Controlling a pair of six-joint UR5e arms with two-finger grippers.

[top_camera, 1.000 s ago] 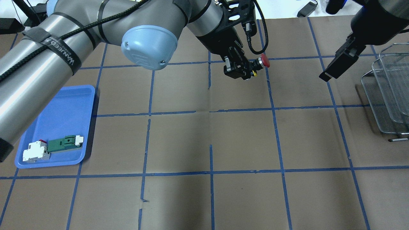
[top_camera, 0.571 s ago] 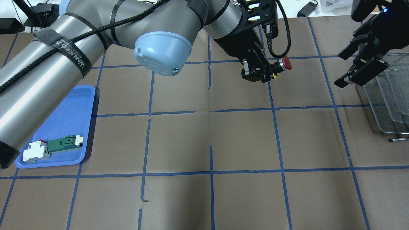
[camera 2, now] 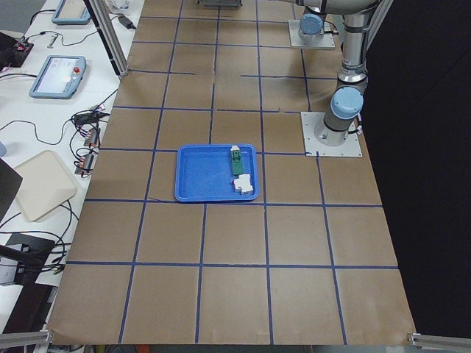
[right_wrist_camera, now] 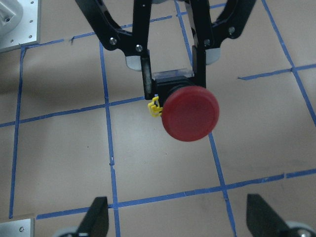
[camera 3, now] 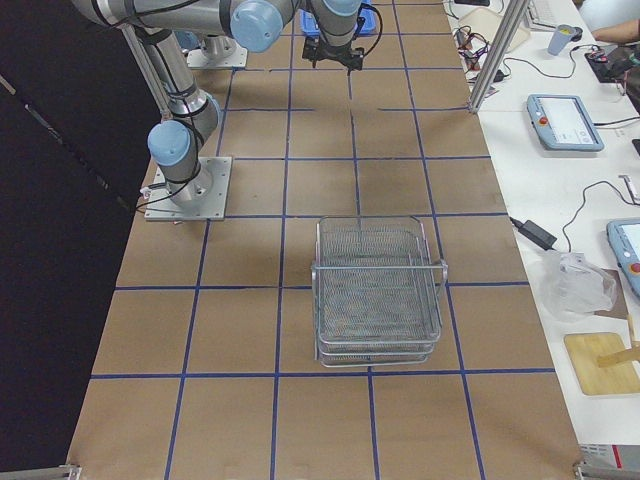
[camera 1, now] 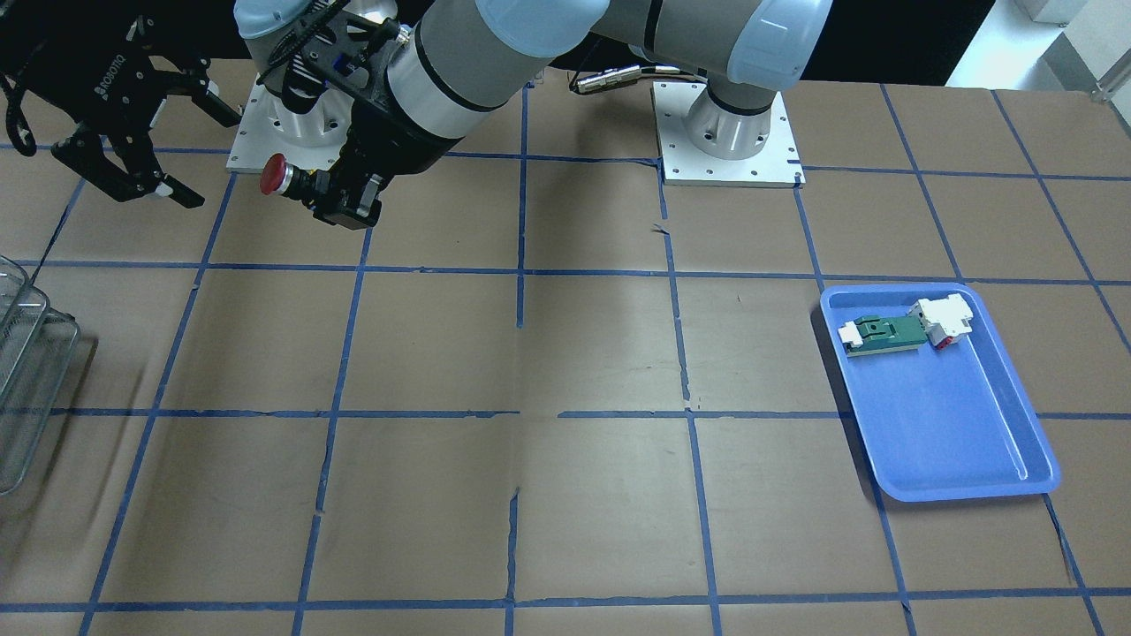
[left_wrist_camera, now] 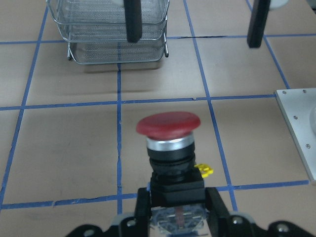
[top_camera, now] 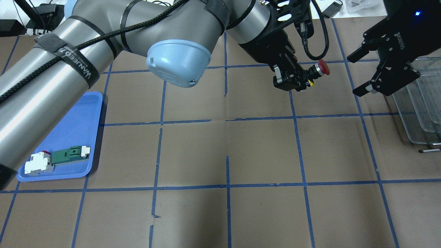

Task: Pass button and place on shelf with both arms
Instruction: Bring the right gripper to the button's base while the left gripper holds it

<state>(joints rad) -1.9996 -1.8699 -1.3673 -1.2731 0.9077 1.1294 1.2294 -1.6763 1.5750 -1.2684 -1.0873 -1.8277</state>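
Observation:
The button [top_camera: 323,67] has a red mushroom cap and a black body. My left gripper [top_camera: 304,80] is shut on its body and holds it sideways above the table, cap pointing at my right gripper [top_camera: 358,74]. The right gripper is open and empty, a short gap from the cap. In the right wrist view the button [right_wrist_camera: 190,113] faces the camera between the left fingers [right_wrist_camera: 146,79]. In the left wrist view the button [left_wrist_camera: 168,126] points at the open right fingers [left_wrist_camera: 132,19]. The wire-mesh shelf [top_camera: 420,110] stands behind the right gripper at the right edge.
A blue tray [top_camera: 69,131] at the left holds a green-and-white part [top_camera: 69,154] and a white block. The shelf [camera 3: 378,290] has stacked tiers and rounded corners. Blue tape lines grid the brown table. The arm bases [camera 1: 724,141] sit at the robot's edge.
My left gripper has carried the button to the right, toward the right gripper. The right gripper has turned and now faces the cap with its jaws open.

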